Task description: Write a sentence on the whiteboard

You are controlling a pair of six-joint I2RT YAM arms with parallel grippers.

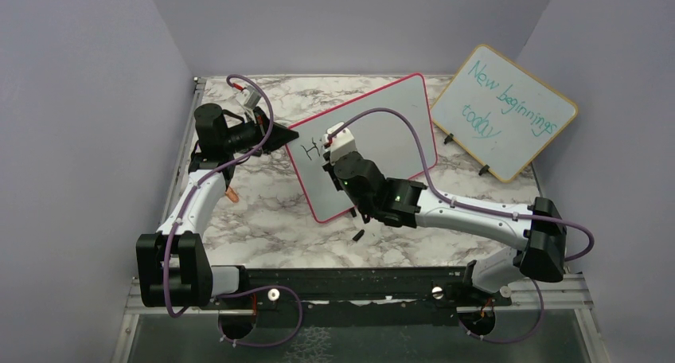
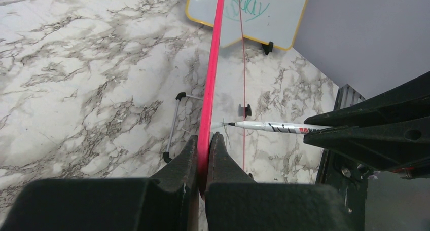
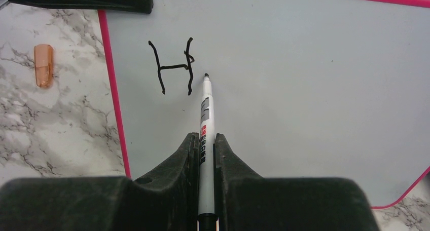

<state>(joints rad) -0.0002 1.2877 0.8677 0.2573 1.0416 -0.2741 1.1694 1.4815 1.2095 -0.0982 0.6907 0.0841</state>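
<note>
whiteboard [image 1: 382, 140]: stood at the middle of the surface [image 1: 263, 220], only an H [image 3: 175, 66] written near its left edge | left hand [image 2: 204, 146]: pressed together on the pink frame | right hand [image 3: 205, 142]: marker [image 3: 205, 109] pinched, tip just right of the H | orange cap [image 3: 43, 65]: laid left of the board

White arm links [image 1: 470, 212], black joints [image 1: 545, 240], purple cables [image 1: 415, 136]
</note>
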